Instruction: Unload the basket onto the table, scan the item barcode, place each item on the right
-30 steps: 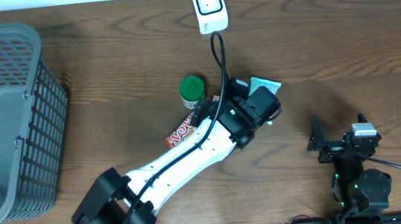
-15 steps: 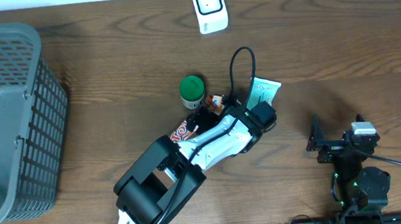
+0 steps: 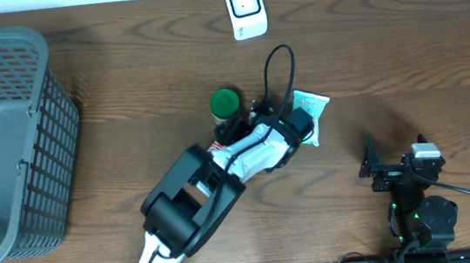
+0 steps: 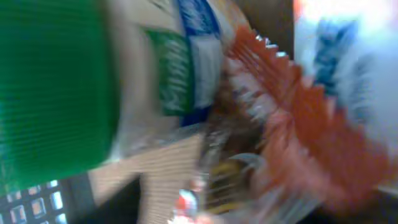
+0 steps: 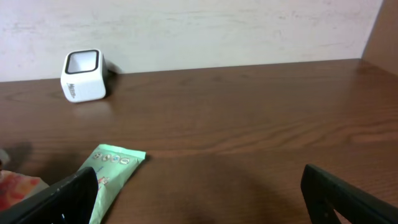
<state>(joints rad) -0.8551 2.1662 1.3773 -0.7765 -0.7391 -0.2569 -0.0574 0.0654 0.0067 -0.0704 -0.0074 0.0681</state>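
The white barcode scanner point(image 3: 244, 8) stands at the table's far edge, also visible as a white cube point(image 5: 81, 76). A green-lidded jar point(image 3: 224, 104), a mint-green pouch point(image 3: 310, 106) and a red-orange packet point(image 3: 218, 143) lie mid-table. My left gripper point(image 3: 253, 121) is low between the jar and the pouch. Its wrist view is badly blurred, filled by the green lid point(image 4: 56, 87) and an orange-red packet point(image 4: 298, 130), and the jaws cannot be made out. My right gripper point(image 5: 199, 205) stands open and empty, right of the pouch point(image 5: 112, 171).
A large grey mesh basket point(image 3: 8, 138) occupies the left end of the table. The left arm's black cable point(image 3: 276, 66) loops up above the pouch. The right arm's base point(image 3: 423, 217) sits at the near right edge.
My left arm has folded back, and its gripper has come down, slightly left, over the orange packet beside the jar. The right arm has not moved.
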